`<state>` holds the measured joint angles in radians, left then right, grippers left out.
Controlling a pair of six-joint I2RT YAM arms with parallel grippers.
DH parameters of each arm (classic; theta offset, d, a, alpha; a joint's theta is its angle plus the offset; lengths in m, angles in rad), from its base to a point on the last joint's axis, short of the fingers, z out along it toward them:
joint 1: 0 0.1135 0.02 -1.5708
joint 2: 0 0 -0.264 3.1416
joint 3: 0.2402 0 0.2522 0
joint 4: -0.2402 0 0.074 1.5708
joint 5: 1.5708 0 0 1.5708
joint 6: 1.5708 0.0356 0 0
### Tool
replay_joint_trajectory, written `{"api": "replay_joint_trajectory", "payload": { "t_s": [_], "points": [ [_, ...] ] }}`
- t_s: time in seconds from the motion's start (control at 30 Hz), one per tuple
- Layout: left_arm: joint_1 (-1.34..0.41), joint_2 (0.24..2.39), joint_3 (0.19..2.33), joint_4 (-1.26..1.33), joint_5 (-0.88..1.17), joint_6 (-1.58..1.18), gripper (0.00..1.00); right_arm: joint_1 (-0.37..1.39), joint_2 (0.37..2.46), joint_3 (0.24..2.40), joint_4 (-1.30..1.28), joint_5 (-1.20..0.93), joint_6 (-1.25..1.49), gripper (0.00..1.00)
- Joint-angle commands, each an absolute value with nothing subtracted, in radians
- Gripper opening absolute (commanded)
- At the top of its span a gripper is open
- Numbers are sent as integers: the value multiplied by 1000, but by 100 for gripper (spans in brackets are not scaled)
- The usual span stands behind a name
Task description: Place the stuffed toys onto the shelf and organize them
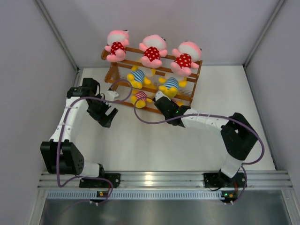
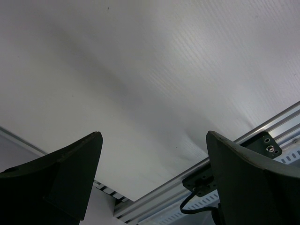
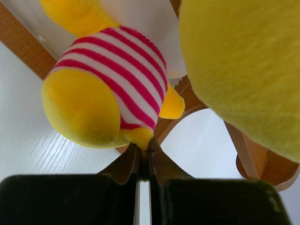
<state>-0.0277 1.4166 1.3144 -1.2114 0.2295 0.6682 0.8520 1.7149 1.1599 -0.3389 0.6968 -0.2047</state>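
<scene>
Right end effector (image 3: 144, 152) pinches red-striped toy (image 3: 112, 93) at shelf (image 3: 22, 46) edge.

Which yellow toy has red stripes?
The yellow toy on the bottom tier of the shelf, at the right arm's fingers. The two yellow toys above wear blue stripes.

We went over all three views and honestly can't read any text, labels, brand marks or numbers anywhere. The stuffed toys (image 1: 152, 51) only have dots and stripes on their outfits, and the shelf (image 1: 112, 72) is plain wood with no print we can make out
</scene>
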Motion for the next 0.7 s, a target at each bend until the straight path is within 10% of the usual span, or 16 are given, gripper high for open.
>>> {"api": "replay_joint_trajectory", "payload": {
  "t_s": [0.0,0.13,0.53,0.67],
  "points": [
    [-21,1414,1350,-1193,250,683,98,839,1758,1230,-302,741,-181,0],
    [-14,1413,1344,-1195,252,695,98,838,1802,1278,-366,781,-164,0],
    [-6,1407,1342,-1195,264,690,98,914,1666,1230,-365,785,-169,55],
    [-8,1423,1338,-1196,270,693,98,946,1609,1229,-393,785,-121,87]
  ]
}}
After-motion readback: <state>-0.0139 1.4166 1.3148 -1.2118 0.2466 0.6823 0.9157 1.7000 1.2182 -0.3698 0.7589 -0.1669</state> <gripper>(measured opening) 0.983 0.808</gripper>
